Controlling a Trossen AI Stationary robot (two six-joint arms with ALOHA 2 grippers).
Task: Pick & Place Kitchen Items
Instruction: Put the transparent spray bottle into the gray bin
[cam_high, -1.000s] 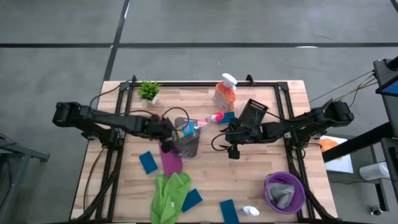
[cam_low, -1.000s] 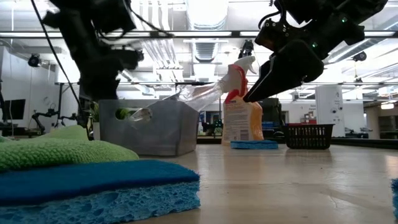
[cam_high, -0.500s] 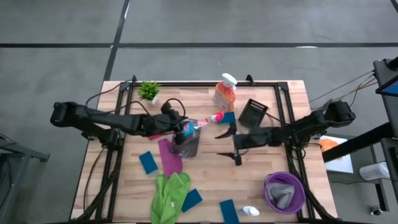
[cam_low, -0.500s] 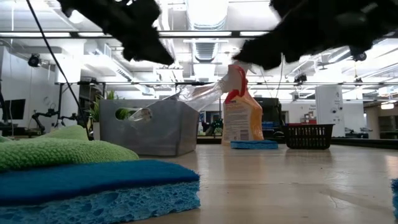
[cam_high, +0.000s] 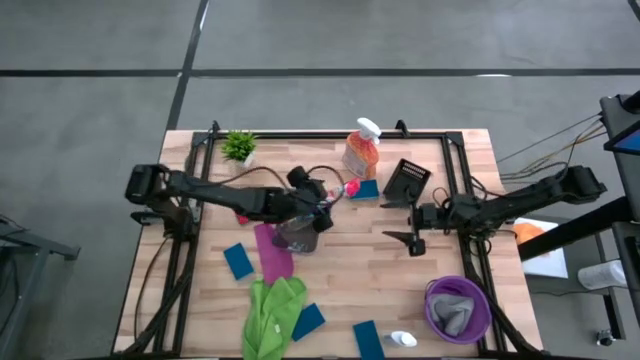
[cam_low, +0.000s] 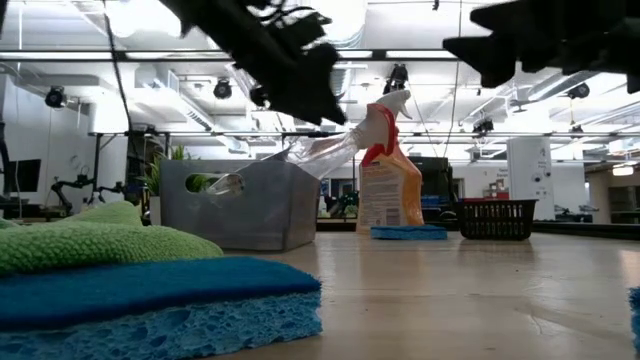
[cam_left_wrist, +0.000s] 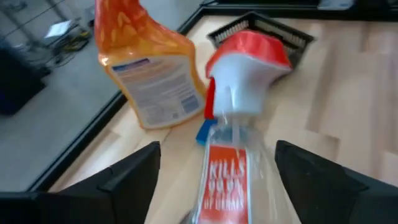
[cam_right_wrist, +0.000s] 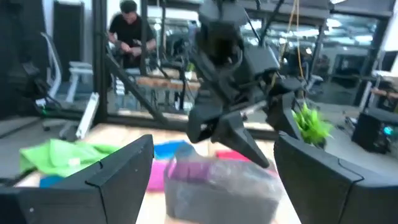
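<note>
A red-topped clear spray bottle (cam_high: 322, 198) leans out of the grey bin (cam_high: 298, 232) at the middle of the wooden desk (cam_high: 400, 270), its trigger head poking over the bin's rim toward the orange spray bottle (cam_high: 360, 152). The left pincer (cam_high: 322, 203) hovers directly over the leaning bottle, jaws spread wide on either side of its neck in the left wrist view and gripping nothing. That arm is stretched out raised above the desk from the bin's far side, past the small potted plant (cam_high: 239, 146). The right pincer (cam_high: 412, 240) hangs clear of the bin, on the side toward the black basket (cam_high: 406, 181), jaws likewise wide and empty, its arm drawn back toward the desk edge.

The bottle looks light, rigid and smooth-walled plastic, likely slippery along its body; the narrow neck just below the red head seems the surest place to grasp. Around the bin lie softer goods: a magenta cloth (cam_high: 270, 254), a green cloth (cam_high: 270, 312) and blue sponges (cam_high: 238, 261), all easily pinched anywhere.
</note>
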